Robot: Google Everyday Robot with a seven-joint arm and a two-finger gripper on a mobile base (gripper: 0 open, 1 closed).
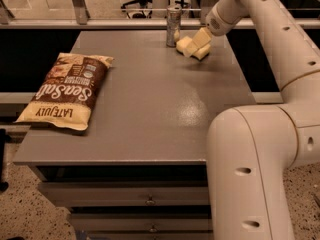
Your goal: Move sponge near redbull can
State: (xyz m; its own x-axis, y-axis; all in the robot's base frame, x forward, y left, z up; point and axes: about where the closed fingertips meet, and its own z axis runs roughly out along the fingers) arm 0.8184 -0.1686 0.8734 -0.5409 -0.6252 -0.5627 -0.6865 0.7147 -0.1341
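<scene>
My gripper's open fingers, pale yellow, are above the far end of the grey table [150,99], just right of the redbull can [173,26]. The can is slim and silvery and stands upright near the table's back edge. My gripper [199,43] reaches down from the upper right and hovers open above the table. The fingers show on both sides of the gripper's middle, some way above the table. A small gap separates the fingers from the can.
A large brown-and-cream chip bag [67,91] lies flat on the left side of the table. My white arm [260,149] fills the right foreground. A rail [100,23] runs behind the table, and drawers [150,201] are below its front edge.
</scene>
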